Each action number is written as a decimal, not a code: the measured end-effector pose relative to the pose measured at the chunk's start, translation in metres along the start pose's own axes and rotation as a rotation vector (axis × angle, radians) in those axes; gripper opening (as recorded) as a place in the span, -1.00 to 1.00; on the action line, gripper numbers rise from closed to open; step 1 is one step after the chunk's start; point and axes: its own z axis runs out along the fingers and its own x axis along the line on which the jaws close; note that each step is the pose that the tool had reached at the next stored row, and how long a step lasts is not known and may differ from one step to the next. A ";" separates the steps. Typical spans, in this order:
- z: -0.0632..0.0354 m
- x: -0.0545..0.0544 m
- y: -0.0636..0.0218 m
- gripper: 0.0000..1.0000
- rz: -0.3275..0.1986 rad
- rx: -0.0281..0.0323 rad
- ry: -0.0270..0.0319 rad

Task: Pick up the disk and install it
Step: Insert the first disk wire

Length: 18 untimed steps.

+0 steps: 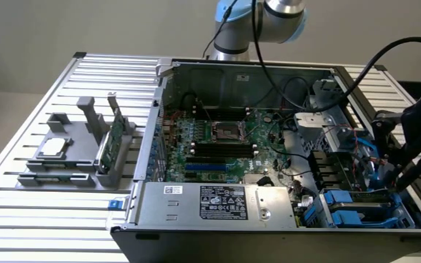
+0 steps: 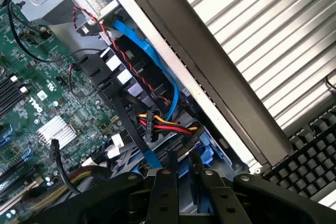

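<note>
The disk (image 1: 358,204) lies flat in the drive bay at the front corner of the open computer case (image 1: 269,230), at the exterior view's right; its blue carrier frames a dark top. My gripper (image 1: 403,181) hangs just above the bay's outer edge, close to the disk. In the wrist view my gripper (image 2: 188,179) stands open by a narrow gap, with nothing held between its fingers (image 2: 165,192). A bit of the blue carrier (image 2: 206,153) shows just beyond them, under red, yellow and black wires.
A blue data cable (image 2: 157,66) and power wires (image 2: 168,127) crowd the bay. The motherboard (image 1: 221,145) and power supply (image 1: 218,203) fill the case. A grey holder (image 1: 72,159) with a silver chip and green card stands at the exterior view's left. A keyboard (image 2: 310,153) lies outside the case wall.
</note>
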 end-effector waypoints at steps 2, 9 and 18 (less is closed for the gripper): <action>-0.0039 0.000 -0.0002 -0.54 0.008 0.0029 0.0029; -0.0168 -0.003 -0.0002 -0.54 0.029 0.0061 0.0134; -0.0050 -0.003 -0.0004 -0.54 0.150 0.0065 0.0181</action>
